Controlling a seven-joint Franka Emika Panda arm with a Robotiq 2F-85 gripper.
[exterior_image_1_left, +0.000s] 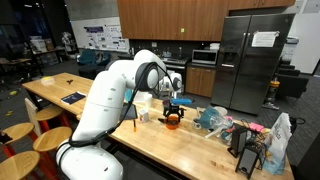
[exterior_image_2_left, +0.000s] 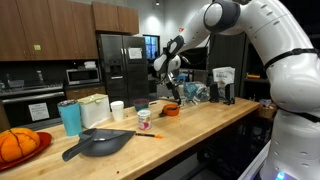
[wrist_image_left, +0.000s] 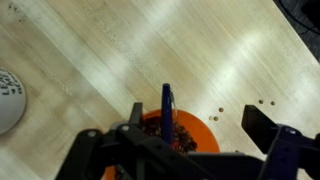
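An orange bowl (wrist_image_left: 190, 128) with dark bits in it sits on the wooden counter (wrist_image_left: 120, 50). A blue handle (wrist_image_left: 167, 105) stands up out of the bowl, close to the left finger (wrist_image_left: 135, 113). In the wrist view my gripper (wrist_image_left: 198, 120) hangs open right over the bowl, its right finger (wrist_image_left: 266, 125) well clear of the handle. Nothing is held. In both exterior views the gripper (exterior_image_1_left: 175, 101) (exterior_image_2_left: 170, 88) hovers a little above the bowl (exterior_image_1_left: 172, 120) (exterior_image_2_left: 171, 109).
A few brown crumbs (wrist_image_left: 215, 117) lie beside the bowl, and a white cup stands to the left. A small cup (exterior_image_2_left: 144, 118), white cup (exterior_image_2_left: 117, 110), teal tumbler (exterior_image_2_left: 70, 118) and black pan (exterior_image_2_left: 98, 143) stand along the counter. Bags (exterior_image_1_left: 280, 140) and a black stand (exterior_image_1_left: 245, 145) crowd one end.
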